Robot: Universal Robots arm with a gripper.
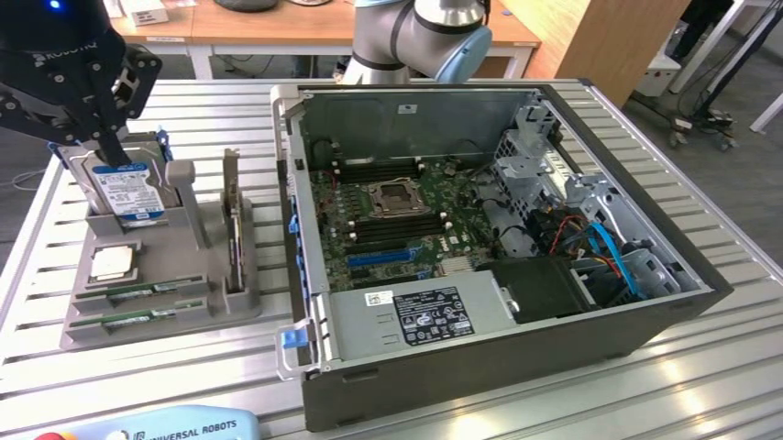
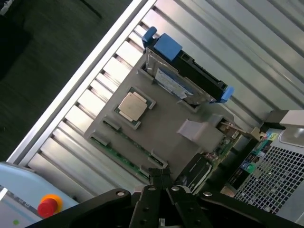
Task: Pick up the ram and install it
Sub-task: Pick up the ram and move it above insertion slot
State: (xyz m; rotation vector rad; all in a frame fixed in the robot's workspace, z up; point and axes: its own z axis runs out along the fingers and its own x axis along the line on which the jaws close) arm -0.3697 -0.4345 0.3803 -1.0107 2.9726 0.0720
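At the exterior view's left, above the grey holder [image 1: 183, 270], the black tool [image 1: 113, 158] hangs with its jaws pressed together and nothing between them. Its tip overlaps the upright hard drive [image 1: 126, 188] in that view, so I cannot tell whether the two touch. The ram [image 1: 137, 318] stands on its long edge in a slot along the holder's near edge, well apart from the tool, with a second green stick [image 1: 145, 291] in the slot just behind it (both sit half sunk, so their chips and stickers are hard to make out). In the wrist view the ram is a thin green strip along the holder's edge, one end hidden behind the tool. A square silver processor [image 1: 113, 261] rests between the drive and the sticks. The open computer case [image 1: 490, 367] stands just beside the holder on the slatted counter [image 1: 49, 367], its motherboard [image 1: 391, 211] exposed; the memory slots look dark and unclear. The arm [image 1: 428, 27] is cut off at the exterior view's top.
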